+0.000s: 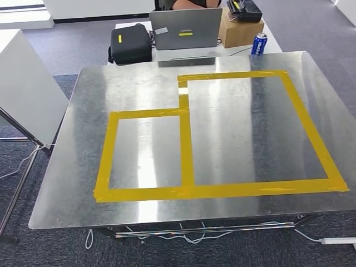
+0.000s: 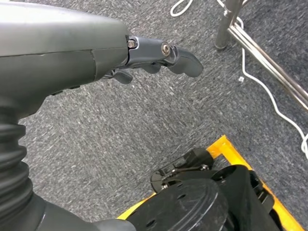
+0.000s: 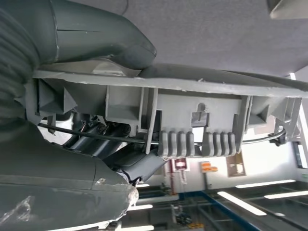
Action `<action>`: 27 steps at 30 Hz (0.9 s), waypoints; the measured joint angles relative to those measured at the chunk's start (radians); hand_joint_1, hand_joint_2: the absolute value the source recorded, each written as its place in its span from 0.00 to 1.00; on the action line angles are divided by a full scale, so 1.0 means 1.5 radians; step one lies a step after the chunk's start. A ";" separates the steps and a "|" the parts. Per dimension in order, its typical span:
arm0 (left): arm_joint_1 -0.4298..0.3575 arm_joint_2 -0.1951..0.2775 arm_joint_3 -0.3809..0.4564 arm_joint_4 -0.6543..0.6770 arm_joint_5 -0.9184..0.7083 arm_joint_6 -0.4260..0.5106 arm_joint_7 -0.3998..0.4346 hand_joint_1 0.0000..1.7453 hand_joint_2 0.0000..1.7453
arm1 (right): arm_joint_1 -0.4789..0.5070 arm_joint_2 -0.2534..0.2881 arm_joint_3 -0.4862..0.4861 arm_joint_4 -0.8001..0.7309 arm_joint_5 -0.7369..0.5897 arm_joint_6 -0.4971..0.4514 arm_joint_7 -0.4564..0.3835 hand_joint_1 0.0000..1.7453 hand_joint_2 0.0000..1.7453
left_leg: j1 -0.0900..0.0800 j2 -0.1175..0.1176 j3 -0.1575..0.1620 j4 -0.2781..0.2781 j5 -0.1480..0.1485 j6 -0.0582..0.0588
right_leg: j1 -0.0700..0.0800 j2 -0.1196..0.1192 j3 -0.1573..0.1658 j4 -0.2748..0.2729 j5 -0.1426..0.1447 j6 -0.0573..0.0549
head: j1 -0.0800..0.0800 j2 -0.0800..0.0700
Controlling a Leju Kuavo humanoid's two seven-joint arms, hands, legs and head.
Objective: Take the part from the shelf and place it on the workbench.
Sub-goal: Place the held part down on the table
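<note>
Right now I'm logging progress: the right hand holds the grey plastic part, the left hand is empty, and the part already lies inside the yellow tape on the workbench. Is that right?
Not quite. The right hand does hold the grey plastic part and the left hand is empty, but the part is not on the workbench yet. The head view shows only bare metal inside the yellow tape.

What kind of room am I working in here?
Probably an indoor lab or test area set up as a workstation. A metal workbench carries yellow tape marking placement zones, a laptop stands on the desk behind, and loose cables lie on grey carpet.
</note>
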 joint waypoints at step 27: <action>-0.024 0.028 -0.100 0.012 0.000 -0.022 0.013 0.00 1.00 | 0.148 -0.093 0.470 0.013 0.326 -0.219 0.314 1.00 1.00 | 0.001 0.000 0.002 -0.003 0.004 -0.031 | -0.001 -0.001 0.006 -0.006 0.008 0.002 | 0.000 0.000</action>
